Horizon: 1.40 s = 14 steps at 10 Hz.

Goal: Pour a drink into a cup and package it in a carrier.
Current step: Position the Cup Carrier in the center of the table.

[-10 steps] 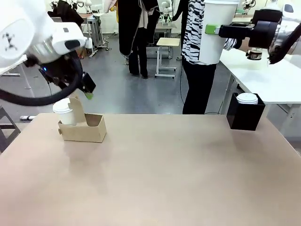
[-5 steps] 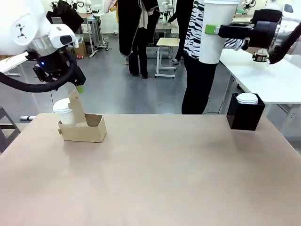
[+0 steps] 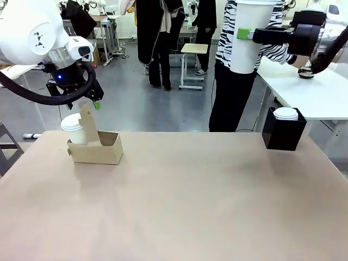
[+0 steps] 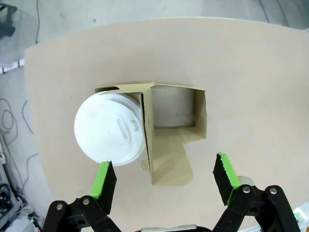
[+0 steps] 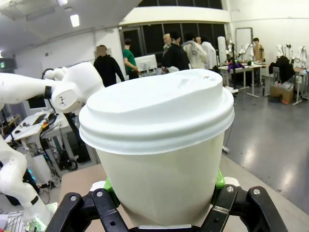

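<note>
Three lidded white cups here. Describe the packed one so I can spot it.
On the table, look to the far left corner, where a brown cardboard carrier stands below the open left gripper. The packed cup fills its left pocket; the boxed cup sits in a black box, the held cup in the right gripper.

No words, numbers or brand names can be read anywhere. The only mark is a small dark emblem point(image 3: 38, 36) on the round white cap of the left arm point(image 3: 22, 19), a symbol rather than letters. The raised shapes on the lid point(image 5: 159, 104) of the cup point(image 5: 164, 179) spell nothing legible.
</note>
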{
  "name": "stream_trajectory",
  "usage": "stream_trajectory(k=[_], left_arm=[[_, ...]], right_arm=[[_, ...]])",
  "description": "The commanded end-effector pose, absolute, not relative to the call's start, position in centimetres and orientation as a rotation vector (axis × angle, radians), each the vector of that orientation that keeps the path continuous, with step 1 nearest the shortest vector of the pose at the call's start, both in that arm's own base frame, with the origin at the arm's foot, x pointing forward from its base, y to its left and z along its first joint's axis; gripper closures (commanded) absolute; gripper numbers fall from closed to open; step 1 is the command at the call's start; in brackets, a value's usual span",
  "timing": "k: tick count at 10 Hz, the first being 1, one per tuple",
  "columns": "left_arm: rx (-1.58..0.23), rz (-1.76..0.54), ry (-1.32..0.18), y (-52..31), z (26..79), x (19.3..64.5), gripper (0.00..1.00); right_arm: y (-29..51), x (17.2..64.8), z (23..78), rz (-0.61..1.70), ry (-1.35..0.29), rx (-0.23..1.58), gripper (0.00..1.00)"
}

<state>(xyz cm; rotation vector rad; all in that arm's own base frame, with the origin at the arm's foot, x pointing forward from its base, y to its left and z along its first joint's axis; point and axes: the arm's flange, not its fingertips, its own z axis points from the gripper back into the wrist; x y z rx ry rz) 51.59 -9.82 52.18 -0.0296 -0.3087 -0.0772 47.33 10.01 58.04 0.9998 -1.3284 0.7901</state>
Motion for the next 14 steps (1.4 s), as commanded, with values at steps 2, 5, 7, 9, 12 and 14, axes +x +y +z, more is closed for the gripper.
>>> stream_trajectory(k=[2, 5, 7, 9, 12, 14], left_arm=[[0.012, -0.045, -0.292, -10.0, 51.7, 51.8, 0.00], [0.015, -0.005, -0.277, -10.2, 50.9, 53.3, 0.00], [0.034, 0.033, -0.286, -10.2, 50.9, 53.5, 0.60], [0.039, 0.041, -0.292, -10.2, 50.9, 53.6, 1.00], [0.048, 0.047, -0.299, -10.2, 50.8, 54.0, 1.00], [0.049, 0.061, -0.296, -10.1, 50.7, 54.4, 1.00]], right_arm=[[10.2, 47.5, 58.3, 0.799, -1.357, 1.001, 0.20], [10.2, 47.5, 58.3, 0.799, -1.357, 1.001, 0.20], [10.2, 47.5, 58.3, 0.799, -1.357, 1.001, 0.20], [10.2, 47.5, 58.3, 0.799, -1.357, 1.001, 0.20], [10.2, 47.5, 58.3, 0.799, -1.357, 1.001, 0.20], [10.2, 47.5, 58.3, 0.799, -1.357, 1.001, 0.20]])
